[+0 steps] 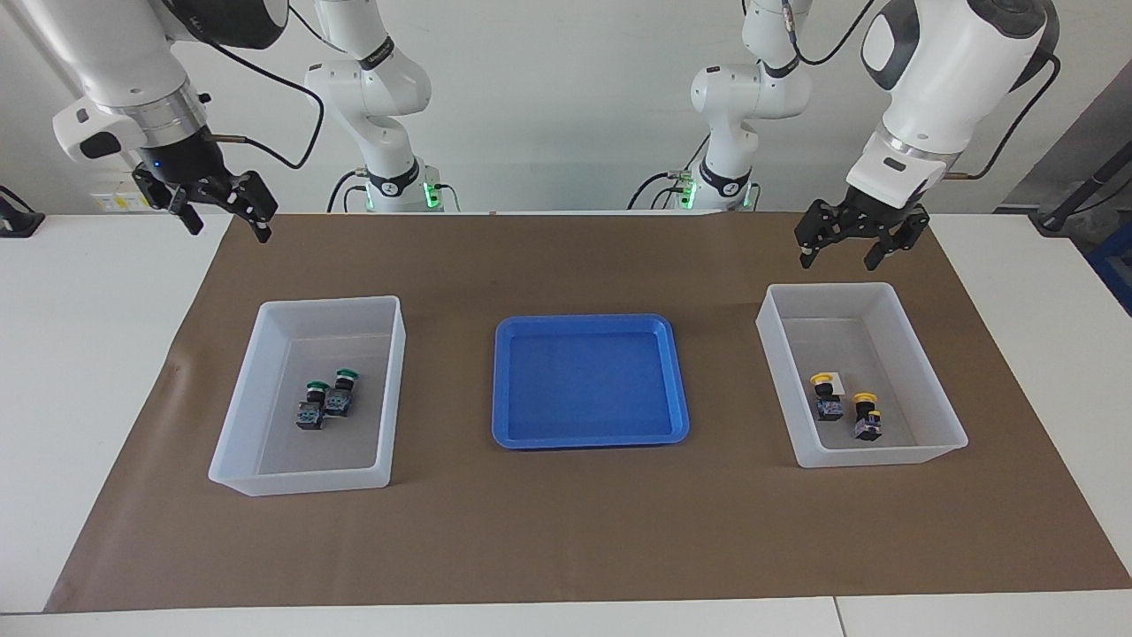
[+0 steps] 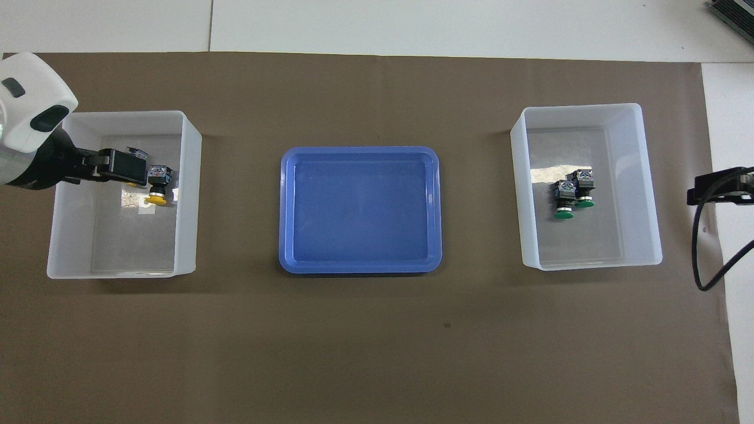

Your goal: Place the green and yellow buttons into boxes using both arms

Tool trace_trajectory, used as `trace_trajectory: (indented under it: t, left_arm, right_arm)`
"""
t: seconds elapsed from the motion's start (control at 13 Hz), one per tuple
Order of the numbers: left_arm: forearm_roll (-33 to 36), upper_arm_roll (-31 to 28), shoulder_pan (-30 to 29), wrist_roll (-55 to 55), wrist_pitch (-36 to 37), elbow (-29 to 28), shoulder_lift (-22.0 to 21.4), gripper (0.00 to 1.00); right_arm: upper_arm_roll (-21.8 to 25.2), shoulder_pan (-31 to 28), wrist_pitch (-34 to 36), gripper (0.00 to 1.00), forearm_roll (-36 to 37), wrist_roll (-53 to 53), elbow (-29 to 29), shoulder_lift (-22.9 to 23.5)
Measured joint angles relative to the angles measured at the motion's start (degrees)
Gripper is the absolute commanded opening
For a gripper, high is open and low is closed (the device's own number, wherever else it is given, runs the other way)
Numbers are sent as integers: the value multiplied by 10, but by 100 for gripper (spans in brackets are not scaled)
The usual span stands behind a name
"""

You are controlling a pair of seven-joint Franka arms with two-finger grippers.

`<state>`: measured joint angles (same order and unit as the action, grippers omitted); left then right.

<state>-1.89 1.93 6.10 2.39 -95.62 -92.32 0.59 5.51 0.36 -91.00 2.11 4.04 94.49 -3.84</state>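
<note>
Two green buttons (image 1: 343, 389) (image 1: 313, 405) lie side by side in the box (image 1: 327, 303) toward the right arm's end; they also show in the overhead view (image 2: 584, 191) (image 2: 564, 201), in that box (image 2: 577, 108). Two yellow buttons (image 1: 827, 395) (image 1: 867, 416) lie in the box (image 1: 831, 287) toward the left arm's end. In the overhead view one yellow button (image 2: 157, 187) shows in this box (image 2: 123, 113); the other is mostly hidden under my left gripper (image 2: 126, 168). My left gripper (image 1: 840, 257) is open and empty, raised over that box's rim. My right gripper (image 1: 225, 221) is open and empty, raised over the mat's edge; it also shows in the overhead view (image 2: 716, 188).
A shallow blue tray (image 1: 588, 323) (image 2: 359, 150) with nothing in it sits on the brown mat (image 1: 566, 531) between the two boxes. White tabletop borders the mat at both ends.
</note>
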Motion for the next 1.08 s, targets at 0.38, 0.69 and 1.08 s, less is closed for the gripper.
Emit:
trace_trajectory:
  t: [0.38, 0.69, 1.08]
  left_arm:
    - [0, 0, 0, -1, 7, 1, -1, 100]
    - [3, 0, -8, -28, 10, 2, -1, 100]
    - [3, -5, -17, -48, 39, 5, -2, 100]
  right_arm:
    - [-7, 1, 9, 100, -2, 17, 0, 0]
    - [-8, 1, 9, 100, -3, 17, 0, -2]
    - [-9, 1, 9, 100, -3, 17, 0, -3]
